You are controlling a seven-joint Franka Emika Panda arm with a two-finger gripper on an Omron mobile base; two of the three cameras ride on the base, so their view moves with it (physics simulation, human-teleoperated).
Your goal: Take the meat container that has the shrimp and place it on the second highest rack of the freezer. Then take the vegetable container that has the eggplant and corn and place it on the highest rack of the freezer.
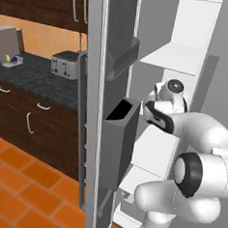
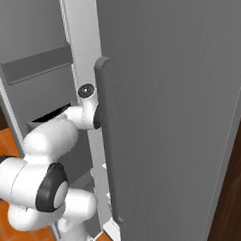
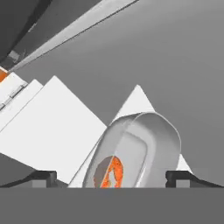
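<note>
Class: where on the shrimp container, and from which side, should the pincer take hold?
Grip the shrimp container across its narrow width, on the raised rim at the end facing the pincer. The open fingers already straddle that end, and the long oval tub offers its short span there.

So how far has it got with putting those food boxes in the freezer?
The freezer door is open and the arm reaches inside. In the hand view the gripper sits around a grey container with something orange in it, probably the shrimp, over a white rack. Which rack cannot be told. The eggplant and corn container is left.
</note>
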